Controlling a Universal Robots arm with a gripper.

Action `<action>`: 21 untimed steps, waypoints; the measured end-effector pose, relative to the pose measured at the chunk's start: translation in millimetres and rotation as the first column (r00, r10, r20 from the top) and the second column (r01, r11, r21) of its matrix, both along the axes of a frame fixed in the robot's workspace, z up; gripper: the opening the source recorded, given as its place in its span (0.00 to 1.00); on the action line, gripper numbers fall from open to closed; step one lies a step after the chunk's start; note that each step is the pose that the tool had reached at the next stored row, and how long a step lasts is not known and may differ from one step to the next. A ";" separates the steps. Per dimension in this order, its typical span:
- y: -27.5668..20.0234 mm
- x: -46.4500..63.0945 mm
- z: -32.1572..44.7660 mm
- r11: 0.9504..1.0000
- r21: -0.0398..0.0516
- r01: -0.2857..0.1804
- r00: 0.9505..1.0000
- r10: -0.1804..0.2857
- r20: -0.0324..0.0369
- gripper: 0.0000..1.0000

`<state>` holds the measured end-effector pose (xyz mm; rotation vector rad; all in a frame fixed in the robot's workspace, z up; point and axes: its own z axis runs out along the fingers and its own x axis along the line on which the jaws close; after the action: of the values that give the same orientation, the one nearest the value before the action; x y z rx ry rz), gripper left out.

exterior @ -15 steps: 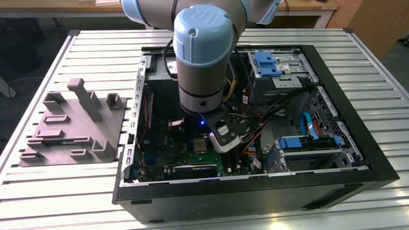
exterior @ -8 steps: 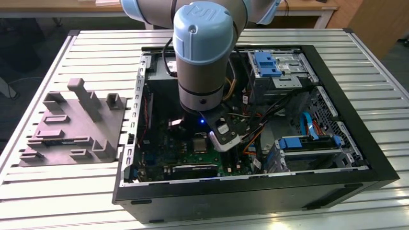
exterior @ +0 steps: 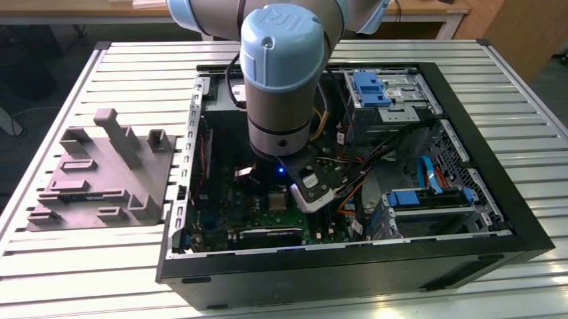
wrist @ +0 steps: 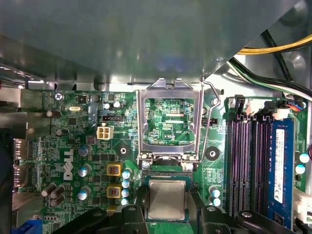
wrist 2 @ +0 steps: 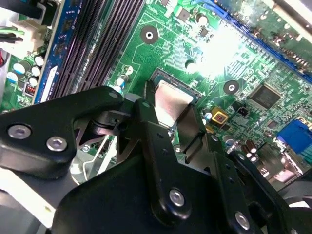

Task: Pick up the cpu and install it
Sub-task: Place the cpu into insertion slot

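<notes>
Exterior view
- Universal Robots arm reaches down into an open computer case lying on a slatted metal table
- gripper is low over the green motherboard, roughly mid-case; its fingertips are hidden here
- grey moulded fixture sits on the table at 9 o'clock from the case, just beside its wall
- blue drive latches at 1 o'clock and 4 o'clock from the gripper

Second wrist view
- black gripper is down at the socket
- its fingers lie against two opposite edges of the cpu, clamped on it
- cpu: silvery top up, lying flat in or just over the socket; I cannot tell if it is fully seated
- dark memory slots run beside the socket on the motherboard

First wrist view
- cpu lies within the dark socket, square to it, between the two black fingers
- metal load plate is swung open beyond the socket, bare board showing through its window
- wire lever is unlatched beside the plate
- memory slots lie alongside, with one blue memory module fitted in the slot farthest from the socket
- yellow cables cross above the board's far corner
</notes>
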<state>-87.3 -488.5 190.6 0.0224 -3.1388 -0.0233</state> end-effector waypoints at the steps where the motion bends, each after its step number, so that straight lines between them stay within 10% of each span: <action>1: 0.0 0.0 0.0 1.000 0.000 0.000 1.000 0.000 0.000 0.43; 11: 0.0 -0.2 0.1 1.000 0.000 0.000 1.000 0.000 0.000 0.51; 21: 0.0 -0.1 28.8 1.000 -0.002 0.000 1.000 0.000 -0.001 0.43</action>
<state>-87.4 -488.5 219.5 0.0226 -3.1380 -0.0195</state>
